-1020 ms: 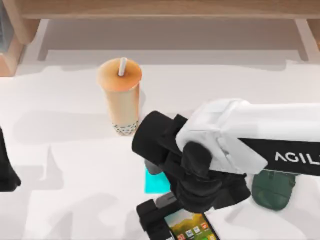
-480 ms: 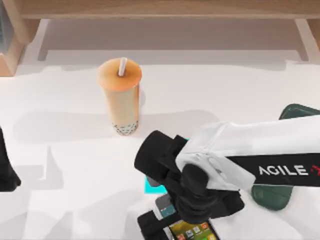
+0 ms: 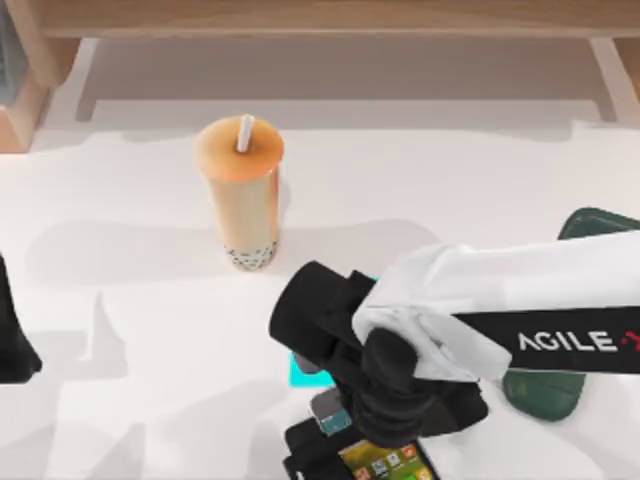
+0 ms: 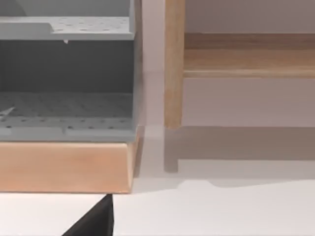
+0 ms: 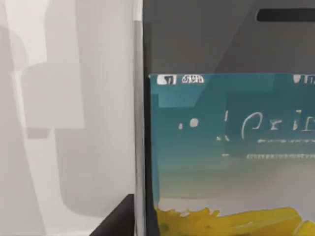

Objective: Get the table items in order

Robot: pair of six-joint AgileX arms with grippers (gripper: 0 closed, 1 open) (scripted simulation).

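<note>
The right gripper (image 3: 345, 455) hangs directly over the smartphone (image 3: 385, 462), whose long axis runs away below it; whether its fingers grip cannot be told. The left arm sits parked far off.

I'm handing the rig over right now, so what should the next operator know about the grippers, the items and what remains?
Right gripper: low over the black smartphone with colourful screen at the near edge of the top view; the arm hides whether it grips.
Left arm: parked at the left edge of the white tabletop, facing the brown wooden shelf.
Orange-tan bubble tea cup with white straw: upright, left of centre, untouched.
Flat cyan square pad and dark green phone stand: partly under the right arm.
Done: nothing visibly placed.
Left: probably the smartphone first, then the cup.
</note>
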